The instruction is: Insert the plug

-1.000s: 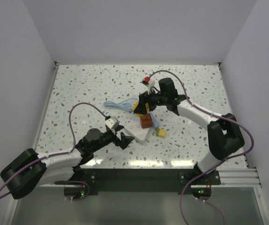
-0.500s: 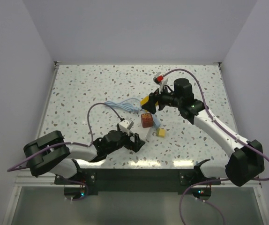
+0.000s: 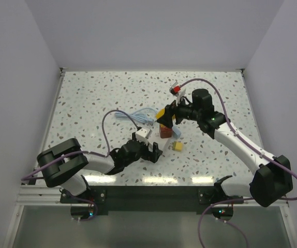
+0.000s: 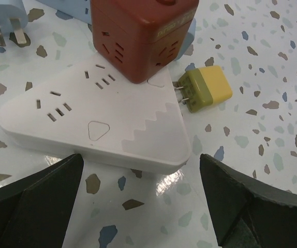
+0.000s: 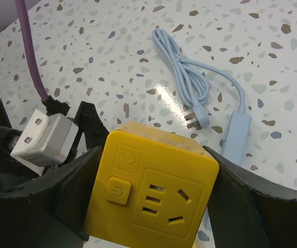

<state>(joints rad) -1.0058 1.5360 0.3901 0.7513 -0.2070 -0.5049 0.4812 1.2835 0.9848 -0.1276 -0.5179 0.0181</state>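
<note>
A: Where's the yellow socket cube (image 5: 151, 191)?

B: In the right end effector (image 3: 167, 115), clamped between its two fingers, one on each side. The face with the power button and the socket holes looks towards the right wrist camera. From above, the cube sits just beyond the red-brown socket cube (image 4: 138, 31).

A: And that red-brown one?

B: It stands on the far corner of the white triangular power strip (image 4: 97, 124), which lies flat on the speckled surface (image 3: 97, 93). The strip's other socket holes, nearer its left corner, are bare.

A: What about the left end effector (image 3: 149, 153)?

B: Spread wide and holding nothing. In the left wrist view its dark fingers (image 4: 29, 196) flank the strip's near edge, low over the surface. I can't tell whether either finger touches the strip.

A: Anything else close by?

B: A small yellow plug (image 4: 205, 90) lies on the surface just right of the strip, its prongs pointing at the strip's edge, close to the red-brown cube. Whether the prongs touch the edge I can't tell. A coiled blue cable (image 5: 190, 82) lies farther out, beyond the strip, its pronged plug resting on the surface next to the coil.
</note>
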